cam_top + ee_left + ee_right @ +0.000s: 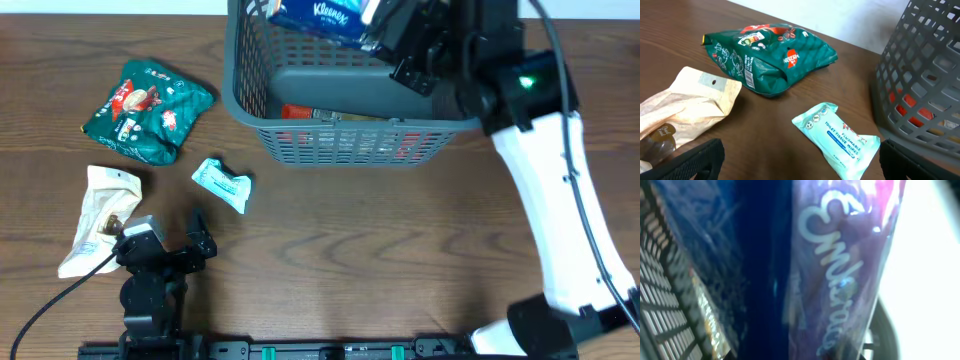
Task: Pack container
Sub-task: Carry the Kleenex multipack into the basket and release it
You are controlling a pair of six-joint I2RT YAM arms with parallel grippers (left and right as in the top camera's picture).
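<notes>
The container, a dark grey lattice basket (340,110), stands at the top middle of the table; its side shows in the left wrist view (920,80). My right gripper (385,30) is shut on a blue Kleenex tissue pack (320,15) and holds it over the basket's far part; the pack fills the right wrist view (805,270). My left gripper (165,250) is open and empty at the lower left, just short of a pale blue wipes pack (222,184) (837,137). A red packet (300,112) lies inside the basket.
A green snack bag (148,110) (770,55) lies at the upper left. A beige pouch (100,215) (685,107) lies at the left, beside my left gripper. Bare wooden table spreads in the middle and right front.
</notes>
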